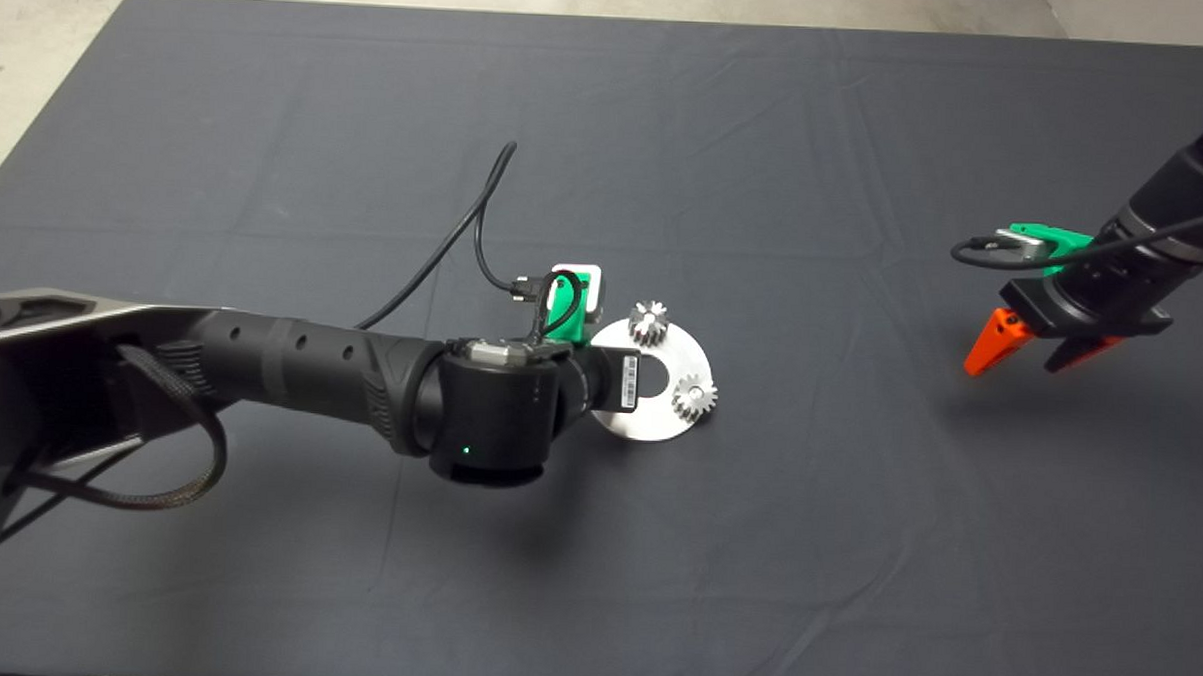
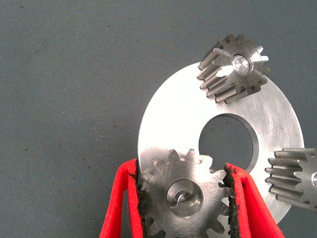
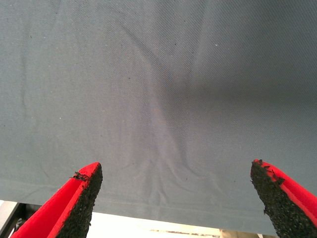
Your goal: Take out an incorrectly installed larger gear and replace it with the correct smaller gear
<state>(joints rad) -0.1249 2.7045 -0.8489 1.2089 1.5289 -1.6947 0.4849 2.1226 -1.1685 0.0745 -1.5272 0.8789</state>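
The left tool is clamped on the smaller gear, up above the plate; fitting it remains. The right tool is wide open, empty.

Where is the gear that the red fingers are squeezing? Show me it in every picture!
Head view: the smaller gear is hidden under the left gripper, at the left edge of the round metal plate.
Left wrist view: the smaller gear sits between the two red fingers, above the plate's rim.
Right wrist view: not in it; only the dark mat shows.
Shared landmark: the plate with two small gears on it, in the head and left wrist views.
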